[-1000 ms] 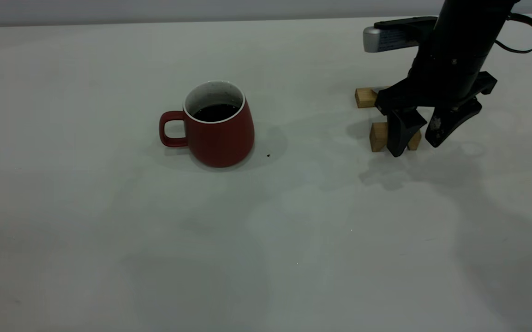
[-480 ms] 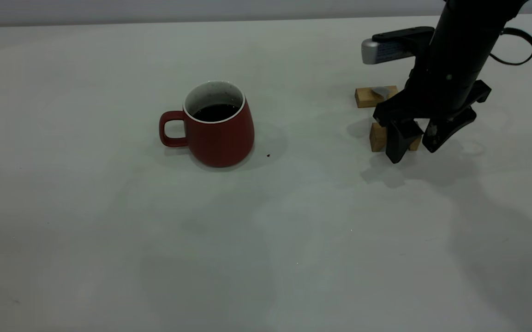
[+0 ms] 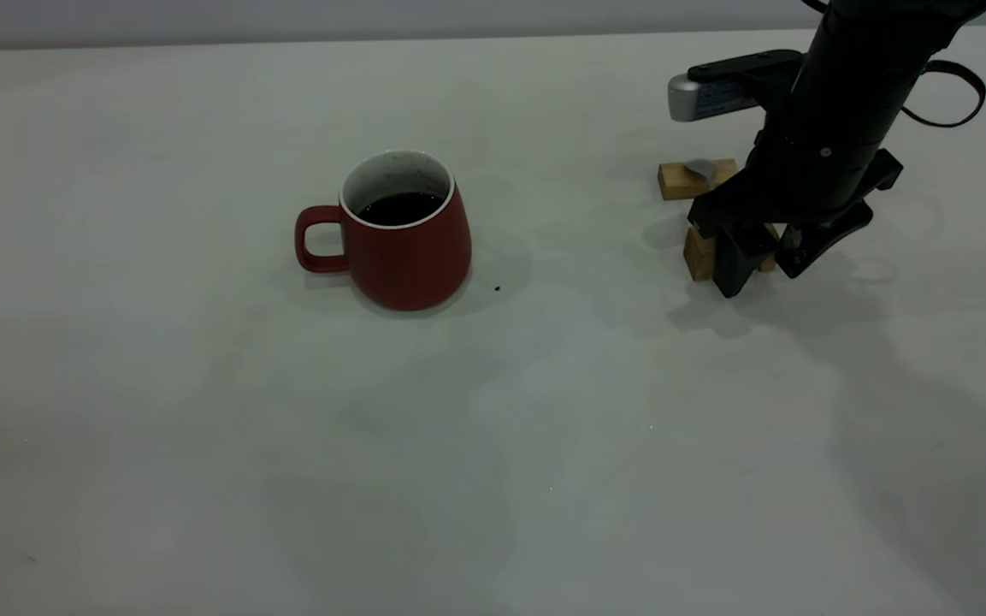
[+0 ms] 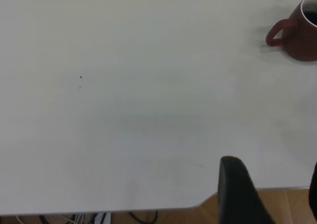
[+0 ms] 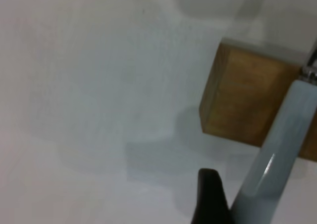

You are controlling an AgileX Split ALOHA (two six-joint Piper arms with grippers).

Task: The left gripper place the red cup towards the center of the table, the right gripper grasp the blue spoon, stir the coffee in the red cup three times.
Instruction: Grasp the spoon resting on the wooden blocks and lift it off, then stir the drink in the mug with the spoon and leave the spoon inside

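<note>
The bulky black right gripper (image 3: 762, 265), jaws parted, straddles a pale blue-handled spoon (image 5: 270, 172) lying on wooden blocks (image 3: 699, 253); no readable writing.

You are looking at a robot test bench in a lab-like room, not a home or kitchen. The large plain off-white matte desk (image 3: 202, 445) is bare apart from staged props: a red mug of dark liquid, a spoon and two small pale wooden blocks (image 3: 679, 180) set out as rests. A plain grey wall runs behind it. Past the desk's edge, wood-toned flooring (image 4: 208, 213) shows, with loose black cables (image 4: 143, 216) beneath.
</note>
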